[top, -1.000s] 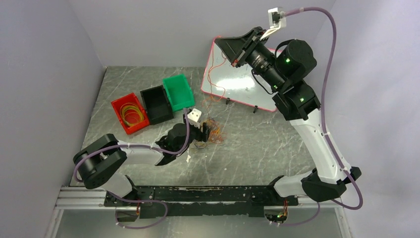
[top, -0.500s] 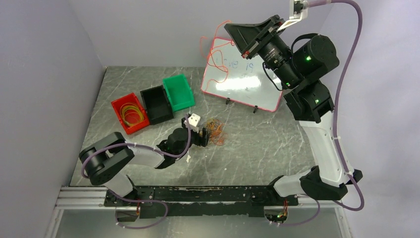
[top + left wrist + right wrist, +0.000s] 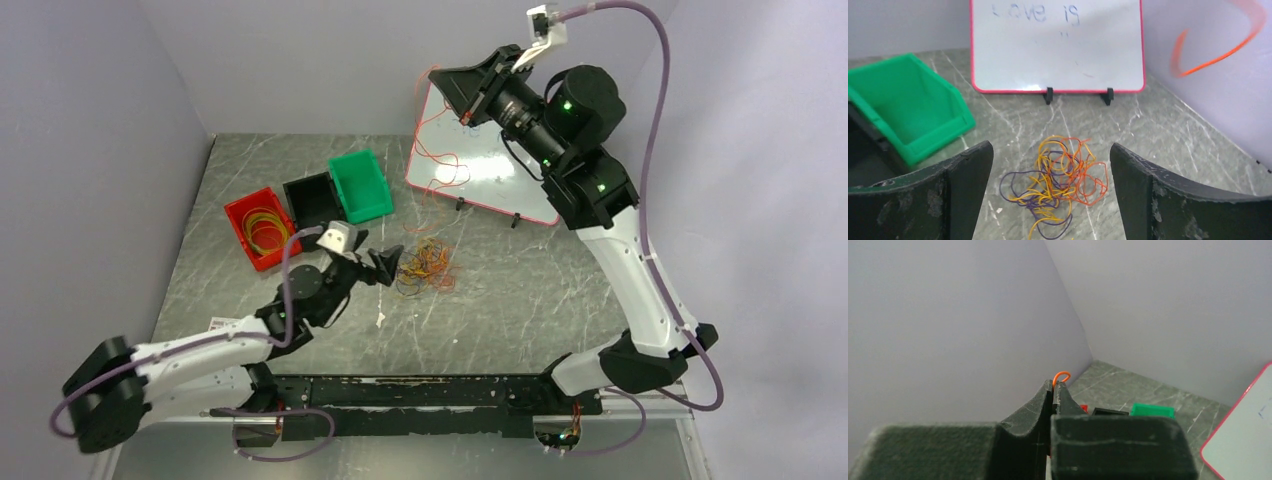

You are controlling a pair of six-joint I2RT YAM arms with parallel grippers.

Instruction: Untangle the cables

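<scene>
A tangle of thin orange, yellow and dark purple cables (image 3: 425, 266) lies on the grey marble table (image 3: 520, 290). In the left wrist view the cables (image 3: 1058, 182) lie just ahead, between the fingers. My left gripper (image 3: 391, 266) is open and empty, raised well above the table, just left of the tangle; it also shows in its own view (image 3: 1049, 150). My right gripper (image 3: 442, 82) is raised high at the back and shut on one orange cable (image 3: 424, 148). This cable dangles in front of the whiteboard, apart from the tangle. A small orange loop (image 3: 1061, 374) sticks out above the closed fingertips (image 3: 1054, 386).
A red bin (image 3: 240, 232) holding yellow and orange loops, a black bin (image 3: 316, 210) and a green bin (image 3: 360, 186) stand in a row at the back left. A pink-framed whiteboard (image 3: 500, 175) stands at the back right. Walls close in the left, back and right.
My left gripper has drawn back from the tangle and opened. My right gripper still holds the orange cable up high, close to where it was before.
</scene>
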